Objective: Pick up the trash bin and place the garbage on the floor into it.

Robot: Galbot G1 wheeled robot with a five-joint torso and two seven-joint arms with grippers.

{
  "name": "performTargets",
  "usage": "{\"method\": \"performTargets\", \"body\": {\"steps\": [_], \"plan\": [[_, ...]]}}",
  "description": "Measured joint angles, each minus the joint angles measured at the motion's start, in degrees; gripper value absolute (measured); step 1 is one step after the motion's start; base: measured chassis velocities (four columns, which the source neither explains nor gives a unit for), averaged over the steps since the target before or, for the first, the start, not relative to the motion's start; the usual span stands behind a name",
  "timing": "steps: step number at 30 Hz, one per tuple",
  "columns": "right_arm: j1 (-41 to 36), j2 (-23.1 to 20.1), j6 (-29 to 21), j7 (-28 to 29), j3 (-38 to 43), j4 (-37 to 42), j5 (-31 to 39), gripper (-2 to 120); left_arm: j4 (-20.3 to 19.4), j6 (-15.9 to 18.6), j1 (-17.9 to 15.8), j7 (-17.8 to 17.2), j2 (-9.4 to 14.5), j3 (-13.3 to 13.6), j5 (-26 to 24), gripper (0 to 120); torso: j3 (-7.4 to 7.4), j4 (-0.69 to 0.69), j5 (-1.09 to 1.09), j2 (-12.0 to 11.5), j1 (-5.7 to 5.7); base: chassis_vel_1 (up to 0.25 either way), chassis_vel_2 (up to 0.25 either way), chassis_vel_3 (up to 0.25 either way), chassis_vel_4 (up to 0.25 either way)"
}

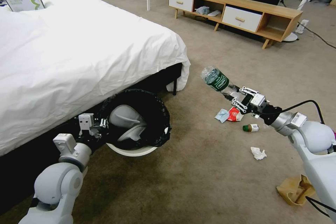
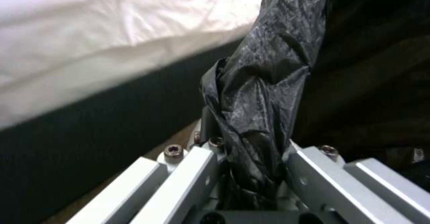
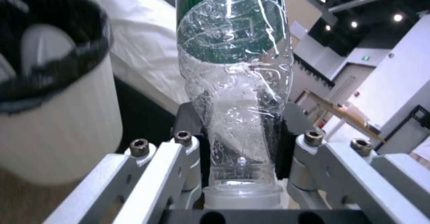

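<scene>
Fingers (image 3: pixel 195 130) grip a clear bottle (image 1: pixel 217 80) above littered beige carpet (image 1: pixel 210 168) beside the bed (image 1: pixel 70 52).

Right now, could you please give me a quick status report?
Left hand shut on trash bin rim, bin tipped beside bed. Right hand shut on clear bottle, held above floor litter. Nothing between bottle and bin.

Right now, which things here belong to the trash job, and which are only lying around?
Job:
- trash bin, held by left gripper
- plastic bottle, in right gripper
- floor litter: small bottle, tissue, mask, brown paper bag

Lying about:
- bed
- wooden cabinet
</scene>
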Motion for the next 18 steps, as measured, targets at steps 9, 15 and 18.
{"method": "performTargets", "body": {"steps": [9, 15, 18], "plan": [[0.2, 0.3, 0.3, -0.8, -1.6, 2.8, 2.2, 24, 4.5, 0.0, -4.0, -0.4, 3.5, 5.5, -2.2, 2, 0.00, 0.01, -0.01, 0.0, 0.00, 0.000, 0.000, 0.000, 0.000], [0.9, 0.6, 0.2, -1.1, -4.2, 3.4, 2.3, 24, 7.1, -0.5, -5.9, -0.5, 4.7, 8.5, -4.0, 2, 0.00, 0.03, 0.00, 0.0, 0.00, 0.000, 0.000, 0.000, 0.000], [1.0, 0.7, 0.3, -1.1, -4.9, 3.5, 2.3, 24, 7.7, -0.6, -6.5, -0.5, 5.0, 9.6, -4.7, 2, 0.00, 0.02, 0.00, 0.0, 0.00, 0.000, 0.000, 0.000, 0.000]]}}
